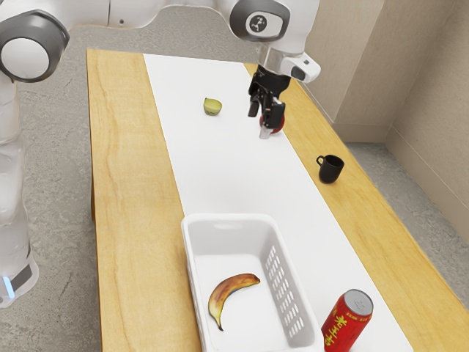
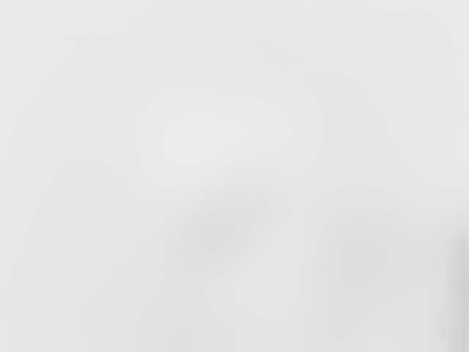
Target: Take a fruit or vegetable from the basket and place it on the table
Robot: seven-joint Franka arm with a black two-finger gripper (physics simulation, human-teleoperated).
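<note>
The black gripper is over the far part of the table in the exterior view, its fingers apart with nothing visible gripped. A round red thing shows just behind it, partly hidden by a finger; how far apart they are, I cannot tell. A green fruit lies on the white strip, on the exterior view's left of the gripper. Much nearer that camera stands the white basket, holding a yellow-brown banana. In the wrist view there is a pale, blurred surface that I cannot identify.
A black mug stands on the wooden table toward the exterior view's right. Beside the basket, close to the camera, is an upright red can. The basket's raised walls surround the banana.
</note>
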